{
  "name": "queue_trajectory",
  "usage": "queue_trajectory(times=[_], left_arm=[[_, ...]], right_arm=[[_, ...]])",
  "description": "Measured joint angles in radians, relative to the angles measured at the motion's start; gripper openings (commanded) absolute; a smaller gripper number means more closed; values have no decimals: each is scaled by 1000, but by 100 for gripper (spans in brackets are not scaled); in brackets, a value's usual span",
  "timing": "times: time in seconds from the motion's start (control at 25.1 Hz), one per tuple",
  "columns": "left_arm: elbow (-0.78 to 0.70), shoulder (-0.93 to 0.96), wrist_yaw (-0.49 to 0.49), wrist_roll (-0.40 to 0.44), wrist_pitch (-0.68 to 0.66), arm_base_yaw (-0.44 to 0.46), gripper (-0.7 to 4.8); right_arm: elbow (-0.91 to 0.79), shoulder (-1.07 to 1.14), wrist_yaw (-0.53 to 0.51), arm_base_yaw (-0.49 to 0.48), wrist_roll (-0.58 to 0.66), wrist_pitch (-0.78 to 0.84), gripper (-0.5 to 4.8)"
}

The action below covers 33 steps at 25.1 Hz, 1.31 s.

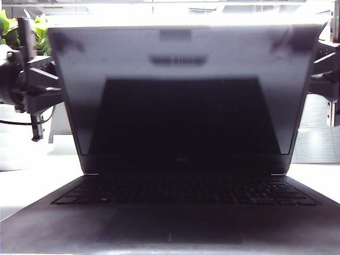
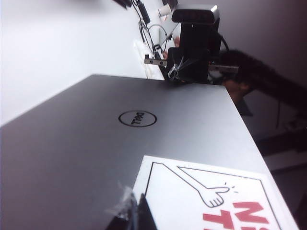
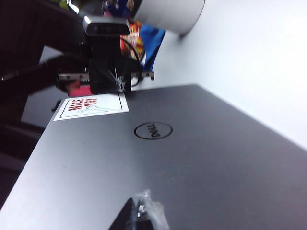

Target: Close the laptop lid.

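Behind the tilted laptop lid (image 2: 144,143), left gripper (image 2: 128,213) and right gripper (image 3: 139,213) press its back; both are fully shut.

The left hand (image 1: 37,95) and right hand (image 1: 324,74) flank the laptop lid (image 1: 180,58).

Laptop lid (image 1: 180,58) silver-grey, open, tilted fwd over keyboard.

— What words can you read?
— I see a round Dell logo (image 2: 137,118) on the laptop lid (image 2: 86,143), and red letters on the white sticker (image 3: 91,106) at its corner.
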Motion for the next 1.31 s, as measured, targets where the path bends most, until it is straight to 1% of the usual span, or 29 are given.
queue_trajectory(times=[0.04,0.08,0.16,0.2,0.24,0.28,0.36,0.48,0.6,0.72,0.91,0.99,1.03,1.11,1.19,1.31], left_arm=[[0,0,1,97,-88,0,-5],[0,0,2,140,-131,0,-5],[0,0,9,306,-291,0,-5],[-3,0,9,364,-351,-3,-5],[-17,0,8,396,-386,-8,-5],[-39,0,8,407,-394,-9,-5],[-85,0,5,407,-392,-11,-5],[-92,0,-68,354,-392,-26,-5],[-92,0,-87,320,-400,-36,-5],[-92,0,-147,297,-400,-34,-5],[-93,0,-272,252,-399,-34,-5],[-93,0,-335,229,-393,-34,-5],[-93,0,-386,211,-390,-34,-5],[-93,0,-446,191,-382,-34,-5],[-94,0,-459,183,-374,-34,-5],[-94,0,-460,179,-365,-34,-5]], right_arm=[[-1,0,8,4,-52,-54,-1],[-8,0,10,4,-72,-69,-1],[-53,0,14,1,-91,-82,-1],[-82,-2,11,0,-99,-80,-2],[-111,-2,8,0,-108,-78,-2],[-134,-2,17,5,-110,-79,-1],[-134,-2,70,26,-106,-100,-1],[-135,-2,108,60,-106,-159,-1],[-135,-2,111,74,-106,-189,-1],[-145,-2,123,74,-106,-216,-1],[-180,-2,222,74,-105,-240,-2],[-188,-2,256,74,-97,-240,-1],[-194,-2,291,75,-91,-242,-2],[-199,-2,338,75,-89,-247,-1],[-199,-2,377,75,-83,-247,-2],[-199,-2,383,75,-82,-247,-1]])
